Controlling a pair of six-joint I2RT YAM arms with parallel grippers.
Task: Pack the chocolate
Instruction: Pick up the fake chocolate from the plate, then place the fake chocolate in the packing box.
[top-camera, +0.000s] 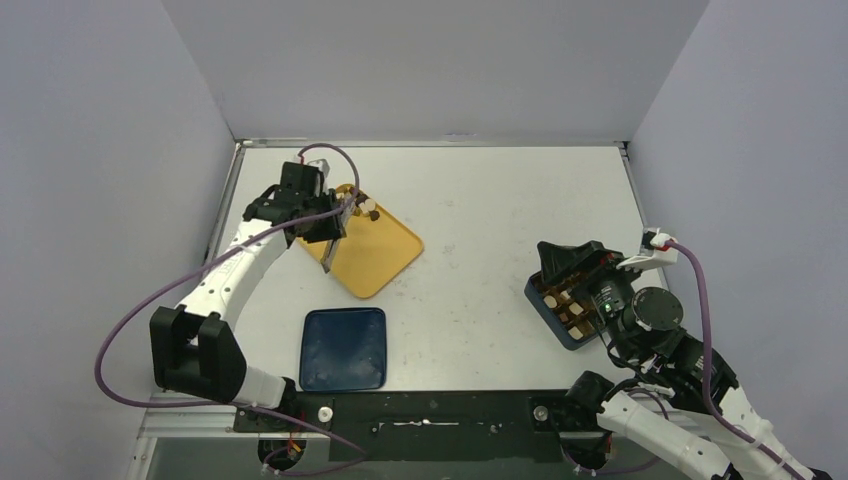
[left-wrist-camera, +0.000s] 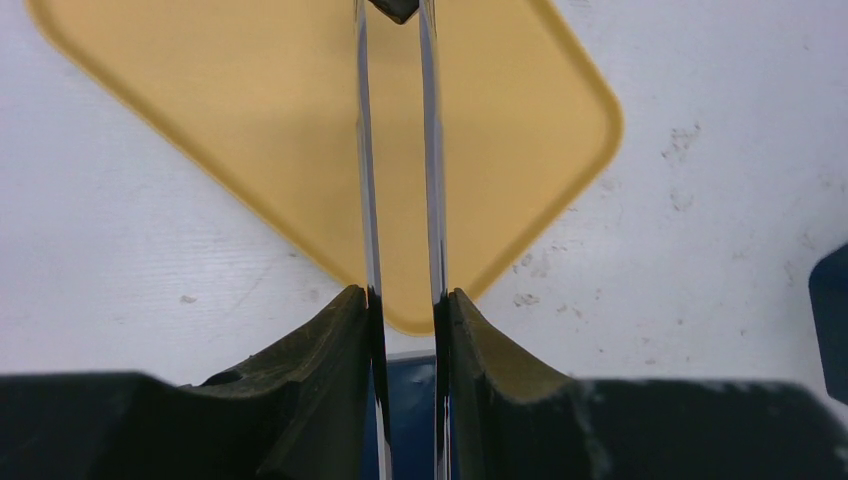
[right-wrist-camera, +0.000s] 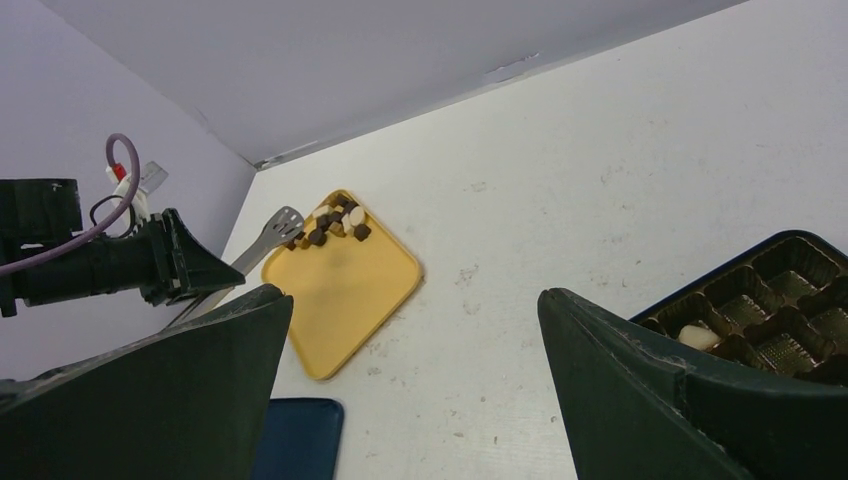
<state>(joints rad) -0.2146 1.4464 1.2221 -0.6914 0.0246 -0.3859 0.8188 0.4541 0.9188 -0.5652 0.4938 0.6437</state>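
- While the left hand (top-camera: 325, 225) hangs over the yellow tray (top-camera: 385, 255) in the upper left of the overhead frame, its fingers (left-wrist-camera: 335, 370) stand nearly together, pressed against the outer sides of the two blades of the metal tongs (left-wrist-camera: 365, 200).
- The tongs run from between those fingers towards the top of the left wrist frame, with the blades close and almost parallel.
- A dark piece (left-wrist-camera: 393, 8) shows between the blade tips at the top edge of that frame. Whether it is pinched cannot be told.
- The chocolate (top-camera: 365, 208) lies as a small cluster of dark, light brown and cream pieces at the tray's upper corner, by the tong tips.
- The right hand (right-wrist-camera: 415, 400) is spread as wide as it goes and holds nothing. It sits at the right of the overhead frame, at the upper edge of the blue box (top-camera: 540, 305).
- The box holds a brown moulded insert. A few cream pieces (top-camera: 575, 300) lie in its wells, and several wells seen from the right wrist are unfilled.
- A blue lid (top-camera: 343, 348) lies flat on the surface (top-camera: 500, 220) below the tray, apart from it.
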